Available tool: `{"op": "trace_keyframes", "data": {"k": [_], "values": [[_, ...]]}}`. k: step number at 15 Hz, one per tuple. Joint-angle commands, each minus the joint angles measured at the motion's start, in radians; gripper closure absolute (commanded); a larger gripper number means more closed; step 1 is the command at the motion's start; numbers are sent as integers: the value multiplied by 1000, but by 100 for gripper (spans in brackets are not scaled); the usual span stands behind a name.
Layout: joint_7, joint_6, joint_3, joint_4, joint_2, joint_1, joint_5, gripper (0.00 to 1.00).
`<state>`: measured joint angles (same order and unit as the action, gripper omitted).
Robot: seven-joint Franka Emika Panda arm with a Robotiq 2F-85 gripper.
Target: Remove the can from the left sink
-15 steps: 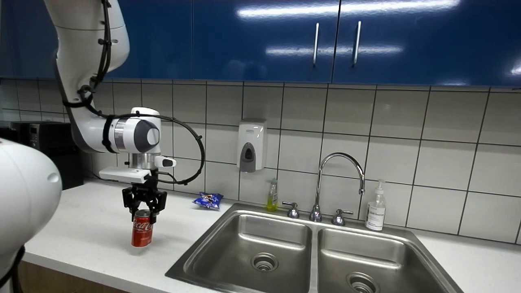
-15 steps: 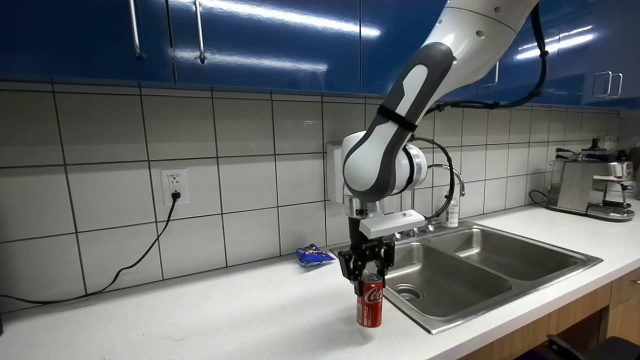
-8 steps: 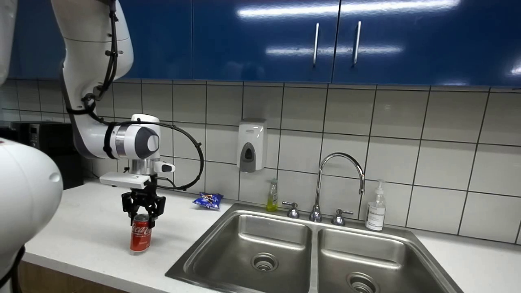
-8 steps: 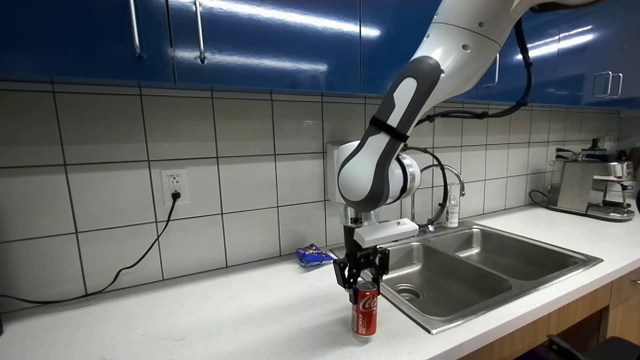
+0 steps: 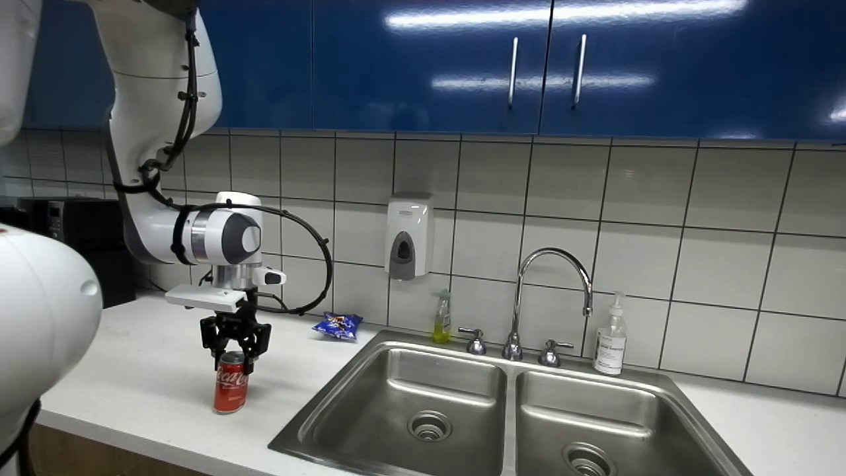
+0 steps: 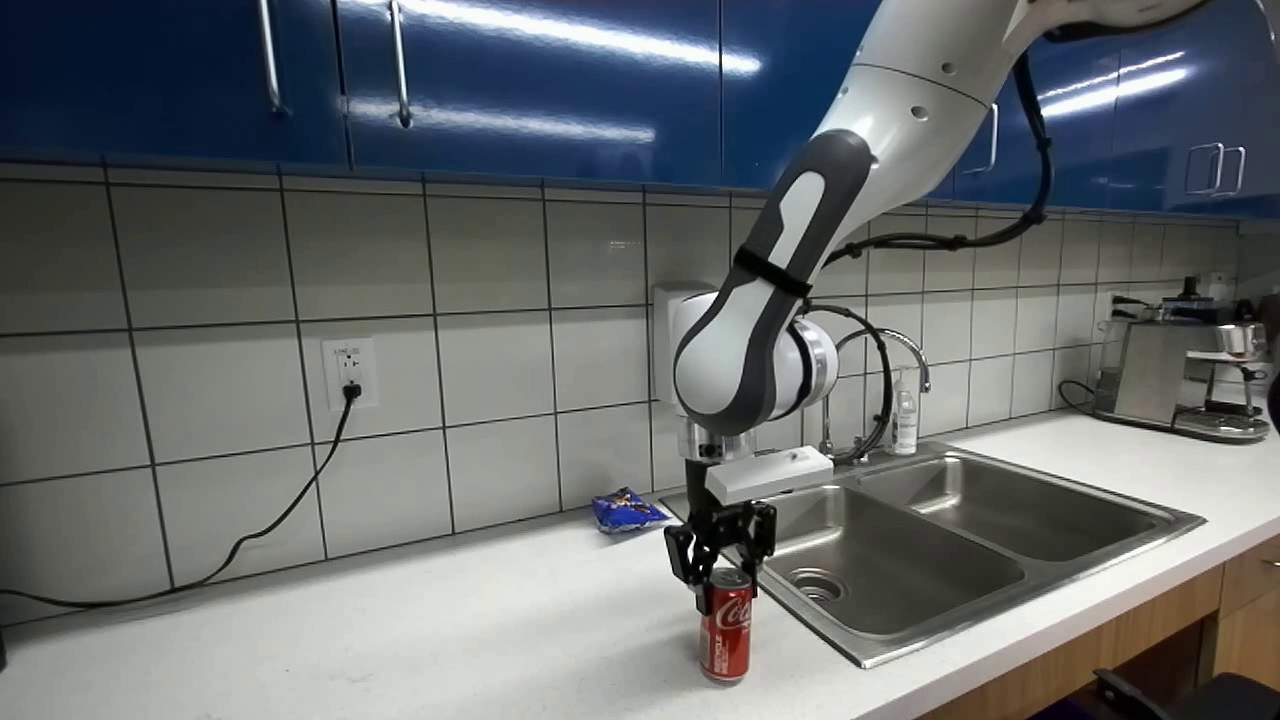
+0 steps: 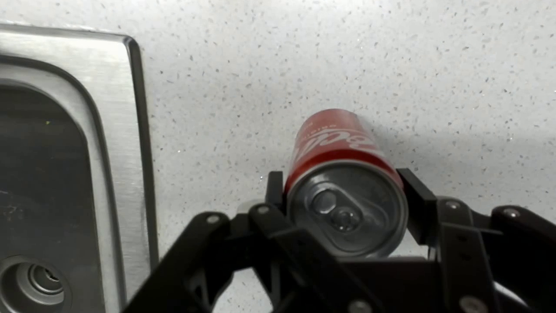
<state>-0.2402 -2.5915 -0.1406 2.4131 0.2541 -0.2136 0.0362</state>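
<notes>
The red can [image 5: 230, 395] stands upright on the white counter to the left of the sink. It also shows in an exterior view [image 6: 725, 642], and its silvery top faces the camera in the wrist view [image 7: 343, 213]. Its base appears to touch the counter. My gripper [image 5: 232, 365] points down and is shut on the can's upper part, one finger on each side. The gripper also shows in an exterior view [image 6: 730, 592]. The left sink [image 5: 449, 385] is a steel basin with a round drain and nothing in it. It shows in an exterior view [image 6: 920, 575] too.
A blue packet [image 5: 338, 326] lies near the tiled wall. The right basin [image 5: 595, 403], a faucet [image 5: 519, 297], a yellow-green bottle [image 5: 442, 320] and a soap bottle [image 5: 611, 344] are to the right. The sink rim [image 7: 126, 195] runs beside the can. Blue cabinets [image 6: 550, 90] hang above.
My gripper has moved down with the can in it. The can hung above the counter and now its base appears to rest on it. The sink and packet have not moved.
</notes>
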Motion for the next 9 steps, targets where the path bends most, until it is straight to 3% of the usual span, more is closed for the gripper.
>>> {"op": "trace_keyframes", "data": {"k": [1,5,6,9], "values": [[-43,-6,17,-15,6,-19,25,60],[-45,-5,22,-17,9,-25,29,60],[-48,-2,23,-17,8,-26,29,11],[-54,3,25,-13,1,-27,29,0]]}}
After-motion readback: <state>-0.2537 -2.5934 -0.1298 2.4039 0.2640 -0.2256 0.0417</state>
